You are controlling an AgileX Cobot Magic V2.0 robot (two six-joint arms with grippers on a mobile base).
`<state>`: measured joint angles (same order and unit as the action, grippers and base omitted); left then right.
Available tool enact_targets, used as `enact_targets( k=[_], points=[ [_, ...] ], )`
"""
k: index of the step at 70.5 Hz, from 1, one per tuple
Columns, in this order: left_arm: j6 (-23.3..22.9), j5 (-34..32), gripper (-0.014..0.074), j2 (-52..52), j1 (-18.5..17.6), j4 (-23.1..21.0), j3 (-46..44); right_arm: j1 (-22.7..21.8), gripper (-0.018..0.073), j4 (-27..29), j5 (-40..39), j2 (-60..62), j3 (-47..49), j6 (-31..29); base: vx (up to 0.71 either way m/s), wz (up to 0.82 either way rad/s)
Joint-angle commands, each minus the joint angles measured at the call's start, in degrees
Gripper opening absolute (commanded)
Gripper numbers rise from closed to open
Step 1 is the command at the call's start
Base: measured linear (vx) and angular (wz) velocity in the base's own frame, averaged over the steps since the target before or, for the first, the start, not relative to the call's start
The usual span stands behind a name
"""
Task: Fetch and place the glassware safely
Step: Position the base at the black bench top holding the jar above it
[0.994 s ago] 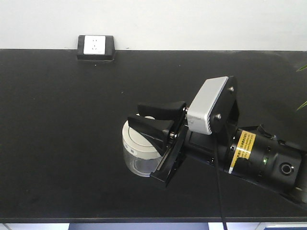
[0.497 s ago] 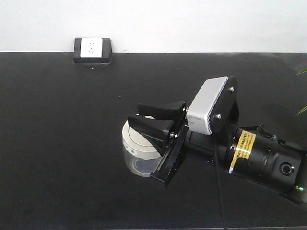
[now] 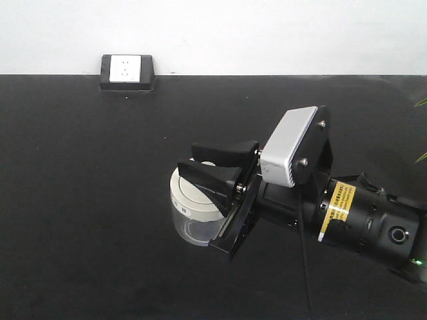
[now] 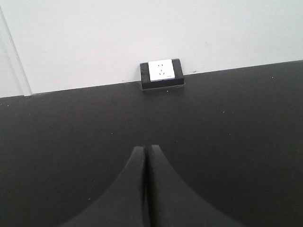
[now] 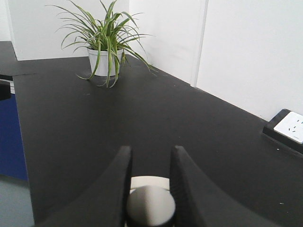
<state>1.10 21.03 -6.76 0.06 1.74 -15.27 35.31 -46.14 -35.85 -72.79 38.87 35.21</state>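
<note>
**A:** Where is the glass jar (image 3: 192, 217) sitting?

**B:** It is showing a little left of the middle of the black table (image 3: 80, 200), towards the near edge and well apart from the wall socket (image 3: 127, 70) at the far left. I cannot tell whether it is resting on the table or hanging just above it.

**A:** Is the right gripper (image 3: 189, 158) holding it?

**B:** Yes, it is reaching in from the right. Its two black fingers (image 5: 120, 184) are pinching the knob (image 5: 150, 205) on the cream-white lid (image 3: 187, 197), one on each side.

**A:** And the left gripper (image 4: 144, 156)?

**B:** Its fingers are pressing together with nothing between them, and it is pointing across bare table towards the socket.

**A:** Anything else?

**B:** A potted plant (image 5: 106, 42) is standing at the far end in the right wrist view.
</note>
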Motion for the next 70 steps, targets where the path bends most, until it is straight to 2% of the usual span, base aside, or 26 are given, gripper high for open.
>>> enact_targets(
  k=[1, 70],
  points=[
    [-0.2, -4.0, -0.0007, -0.6, -0.3, -0.4, -1.4, -0.2, -0.0003, 2.1, -4.7, 1.7, 1.8, 0.0, 0.01, -0.01],
    [-0.2, -4.0, -0.0007, -0.6, -0.3, -0.4, -1.4, -0.2, -0.0003, 2.1, -4.7, 1.7, 1.8, 0.0, 0.00, 0.00]
  ],
)
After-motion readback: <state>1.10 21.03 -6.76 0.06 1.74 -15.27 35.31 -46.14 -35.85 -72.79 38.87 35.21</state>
